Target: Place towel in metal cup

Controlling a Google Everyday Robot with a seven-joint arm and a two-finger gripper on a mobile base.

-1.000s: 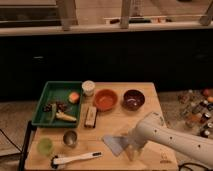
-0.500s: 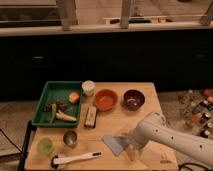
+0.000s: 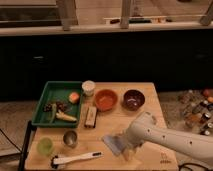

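Observation:
A grey-blue towel [image 3: 114, 144] lies on the wooden table [image 3: 107, 120] near its front edge. The metal cup [image 3: 70, 138] stands upright to the left of it, apart from it, at the front left. My white arm comes in from the right and its gripper [image 3: 128, 150] is at the towel's right edge, down on the table. The arm's end covers the gripper's tip.
A green tray [image 3: 45, 102] with food bits sits at the back left. An orange bowl [image 3: 106, 99], a dark bowl [image 3: 133, 99], a white cup [image 3: 88, 88], a green cup [image 3: 45, 146], a brush [image 3: 75, 159] and a small block [image 3: 90, 116] also stand there.

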